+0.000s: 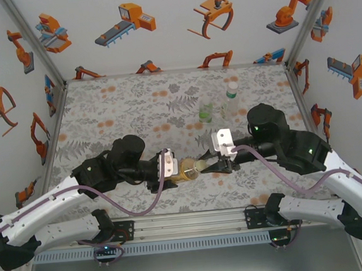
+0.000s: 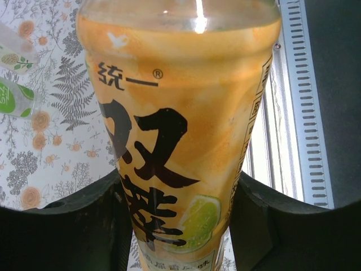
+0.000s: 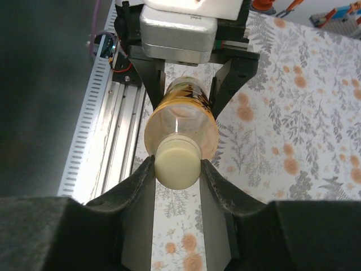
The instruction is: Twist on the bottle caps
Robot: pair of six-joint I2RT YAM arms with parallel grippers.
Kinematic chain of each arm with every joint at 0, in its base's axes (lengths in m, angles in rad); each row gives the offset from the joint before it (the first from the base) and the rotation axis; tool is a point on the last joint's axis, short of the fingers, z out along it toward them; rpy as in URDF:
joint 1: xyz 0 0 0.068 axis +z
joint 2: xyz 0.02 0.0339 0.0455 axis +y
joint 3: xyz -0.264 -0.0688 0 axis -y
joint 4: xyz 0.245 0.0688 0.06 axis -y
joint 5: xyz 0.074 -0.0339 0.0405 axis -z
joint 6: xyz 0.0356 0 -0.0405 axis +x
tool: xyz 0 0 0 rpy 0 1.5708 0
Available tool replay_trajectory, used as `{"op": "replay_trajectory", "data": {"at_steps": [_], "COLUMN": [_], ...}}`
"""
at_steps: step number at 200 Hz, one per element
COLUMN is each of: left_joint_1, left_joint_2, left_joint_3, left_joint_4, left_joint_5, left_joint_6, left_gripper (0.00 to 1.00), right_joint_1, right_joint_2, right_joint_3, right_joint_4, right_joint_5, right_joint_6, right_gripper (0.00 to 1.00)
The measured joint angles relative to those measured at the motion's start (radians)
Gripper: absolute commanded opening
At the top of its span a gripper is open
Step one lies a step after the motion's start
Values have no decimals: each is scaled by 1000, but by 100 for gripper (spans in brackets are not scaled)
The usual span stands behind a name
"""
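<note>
Right gripper (image 3: 176, 165) jaws pinch a cream cap (image 3: 177, 162), one finger pressed on each side of it. The cap sits on the neck end of the amber bottle (image 3: 183, 121); how far it is threaded on cannot be told.

Left gripper (image 3: 189, 93) jaws clamp the amber bottle around its body, black fingers on both sides of the yellow label. In the left wrist view the same grip shows from behind: left gripper (image 2: 180, 231), amber bottle (image 2: 180, 141) between the two dark pads, label with black Chinese characters and a lime picture.

From the top view the amber bottle (image 1: 185, 170) is held steeply tilted between the left gripper (image 1: 171, 168) and the right gripper (image 1: 210, 165), neck pointing toward the right arm, cream cap (image 1: 201, 165) at that end. It hangs over the near-middle of the fern-print tabletop (image 1: 121, 109), close to the aluminium rail (image 1: 188, 222).

Further back, right of centre, a green-label bottle (image 1: 205, 112) and a clear bottle (image 1: 231, 100) stand upright near each other, well apart from both grippers.
</note>
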Motion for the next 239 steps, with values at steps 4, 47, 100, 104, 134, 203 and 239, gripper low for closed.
{"op": "replay_trajectory", "data": {"at_steps": [4, 47, 100, 104, 134, 203, 239], "left_joint_1": [0, 0, 3, 3, 8, 14, 2], "left_joint_2": [1, 21, 39, 39, 45, 55, 53], "left_joint_3": [0, 0, 0, 0, 0, 0, 2], "left_joint_4": [0, -33, -50, -50, -61, -87, -31], "left_joint_5": [-2, -60, -166, -175, -219, -250, -192], "left_joint_6": [0, 0, -8, -10, -18, -20, -11], "left_gripper": [0, 0, 0, 0, 0, 0, 0], "right_joint_1": [0, 0, 0, 0, 0, 0, 0], "right_joint_2": [0, -42, -43, -39, -13, 12, 5], "right_joint_3": [-2, -107, -178, -178, -180, -185, -114], "right_joint_4": [2, 97, 136, 133, 100, 68, 61], "right_joint_5": [6, 143, 402, 415, 505, 556, 579], "right_joint_6": [18, 360, 1057, 1112, 1495, 1750, 1569], "right_gripper": [12, 0, 0, 0, 0, 46, 63]}}
